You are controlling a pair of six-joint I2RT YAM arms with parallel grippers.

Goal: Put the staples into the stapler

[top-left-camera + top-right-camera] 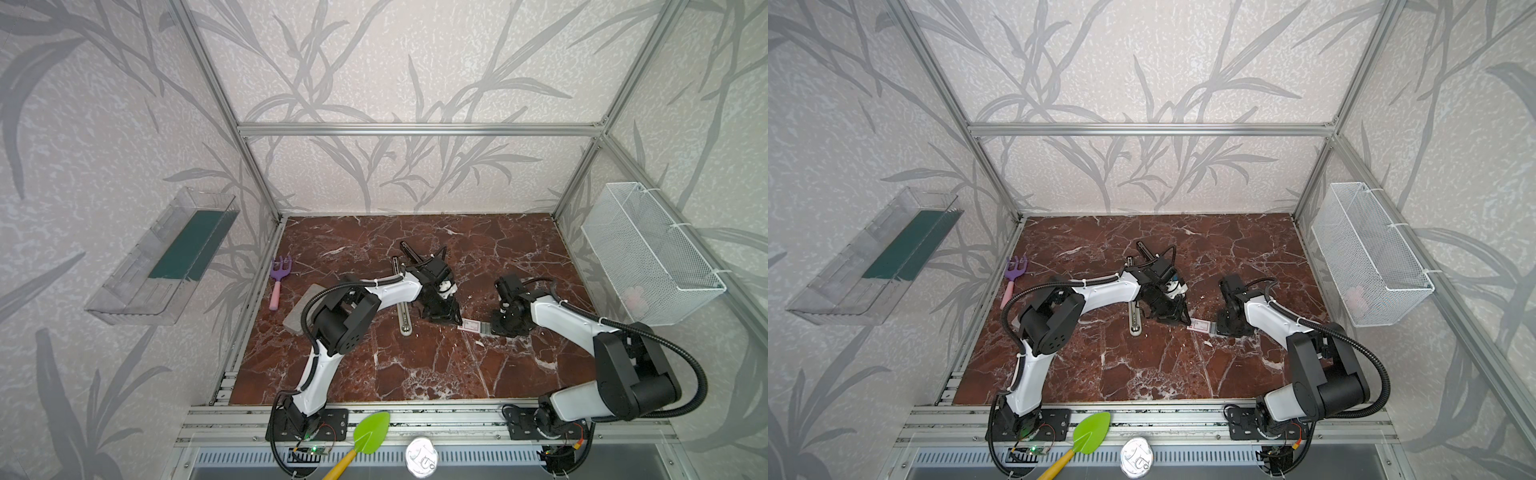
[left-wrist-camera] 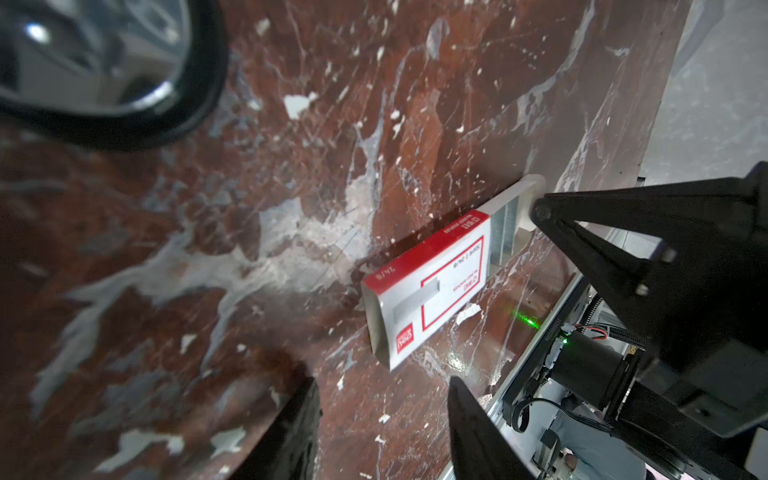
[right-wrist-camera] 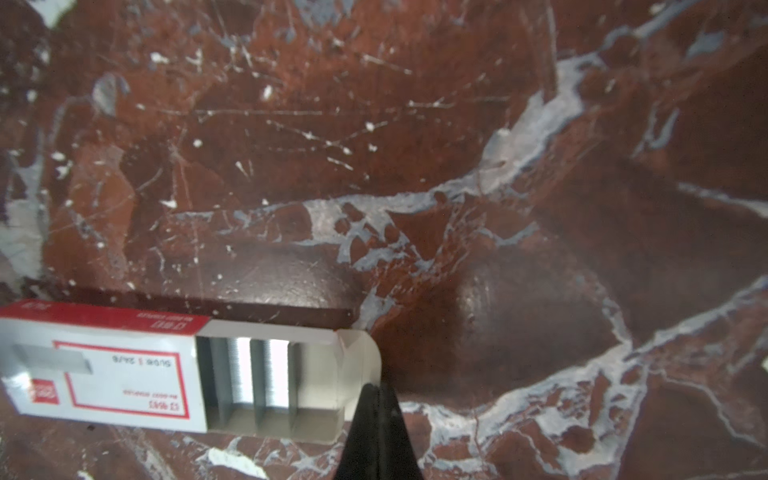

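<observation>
Showing silver staples (image 3: 243,374), white-red box (image 3: 124,376) slid open

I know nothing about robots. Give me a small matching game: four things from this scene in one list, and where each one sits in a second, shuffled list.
Things:
1. staple box
2. purple toy fork
3. green toy shovel
4. white wire basket

Places:
A. hung on the right-hand wall
B. on the metal frame in front of the table
C. on the table, between the left gripper and the right gripper
D. on the table, by its left edge

Pairs: 1-C, 2-D, 3-B, 4-A
</observation>
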